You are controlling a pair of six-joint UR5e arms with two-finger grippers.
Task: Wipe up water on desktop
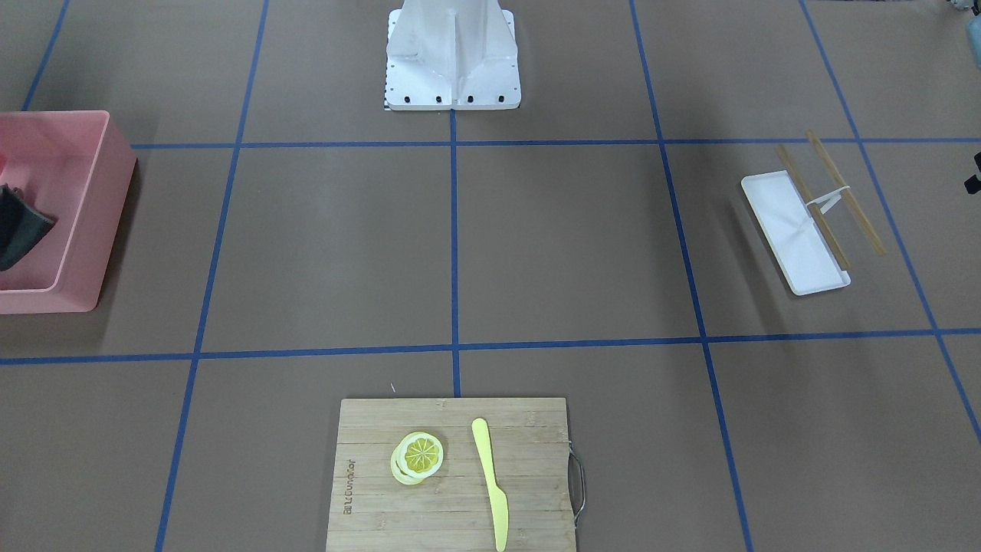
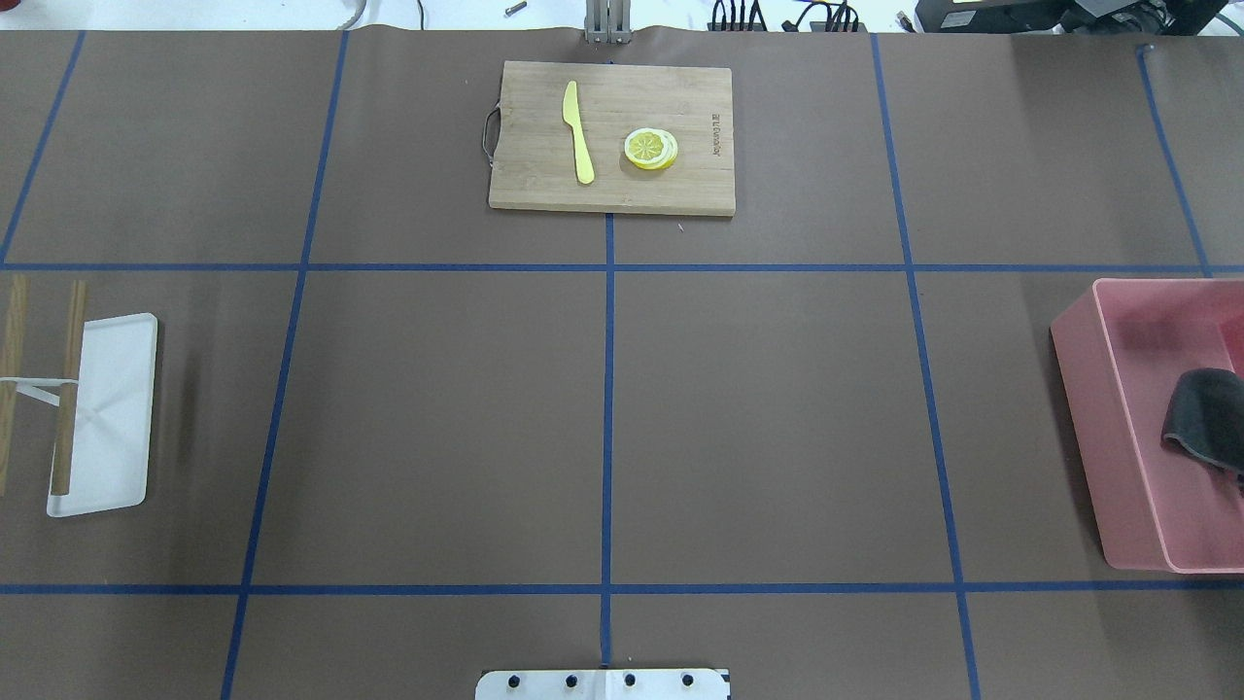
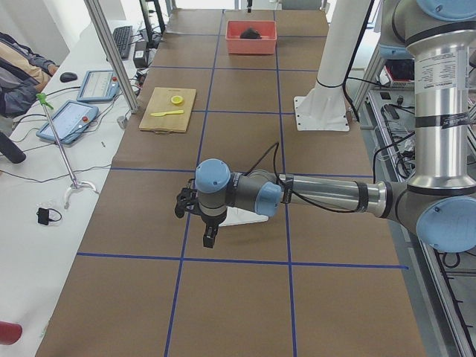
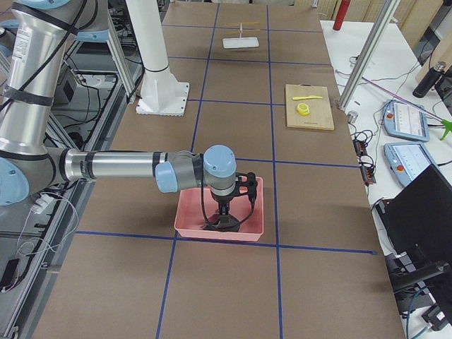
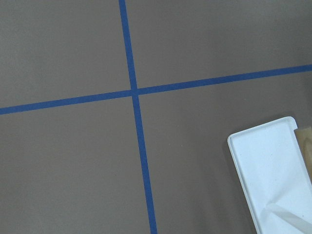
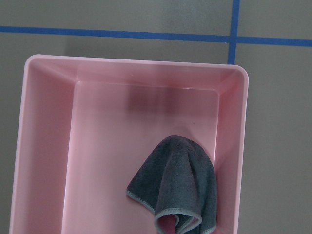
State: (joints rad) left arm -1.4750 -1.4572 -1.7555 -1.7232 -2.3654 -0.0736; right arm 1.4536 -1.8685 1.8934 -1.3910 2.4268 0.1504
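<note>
The desktop (image 2: 437,428) is brown with blue tape lines; I see no water on it. A grey cloth (image 6: 180,190) lies crumpled in a pink bin (image 2: 1118,467) at the robot's right end, and it also shows in the overhead view (image 2: 1205,423). My right gripper (image 4: 226,212) hangs over the bin, just above the cloth; I cannot tell if it is open or shut. My left gripper (image 3: 197,219) hovers over the desktop beside a white tray (image 2: 102,413); it is open. No fingers show in the wrist views.
A bamboo cutting board (image 2: 612,136) with a yellow knife (image 2: 578,131) and lemon slices (image 2: 651,149) lies at the far middle edge. Two wooden sticks (image 2: 68,384) are held up above the tray by a white post. The robot's white pedestal (image 1: 452,57) stands at the near middle.
</note>
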